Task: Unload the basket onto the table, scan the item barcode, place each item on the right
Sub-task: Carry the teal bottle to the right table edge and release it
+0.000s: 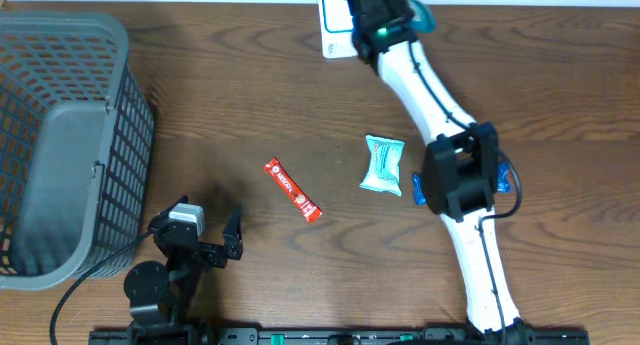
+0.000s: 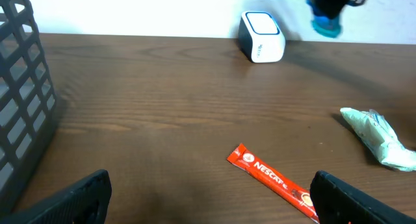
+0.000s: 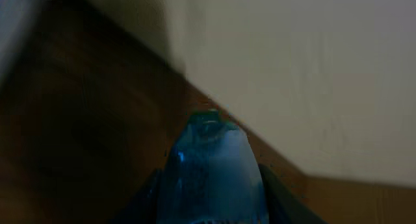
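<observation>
Item: a blue-green item [image 3: 211, 146] is held off the bench [image 1: 250, 105] at the far edge, close to the pale wall [image 3: 312, 68]. No barcode can be made out on it in any view.
Right pincer [image 3: 209, 175]: closed on the blue-green item, which fills the gap between the two dark fingers [image 3: 148, 193]. The grip is partway closed, stopped by the item.
Scanner: a white barcode scanner [image 2: 262, 45] with a blue-edged face is seen on the bench at the far edge. The held item hangs to its right and apart from it in the left wrist view. From overhead, its right side is covered by the right arm.
Packet: a pale teal packet [image 1: 383, 165] lies flat near the middle of the bench, just left of the right arm's elbow.
Sachet: a red Nescafé stick sachet [image 1: 292, 189] lies at a slant left of the packet, apart from it.
Left pincer [image 2: 208, 204]: wide open and empty, held well above the near side of the bench. The sachet lies just ahead of it.
Basket: a grey plastic mesh basket [image 1: 60, 135] stands at the left end of the bench, with the left arm beside its near corner.
</observation>
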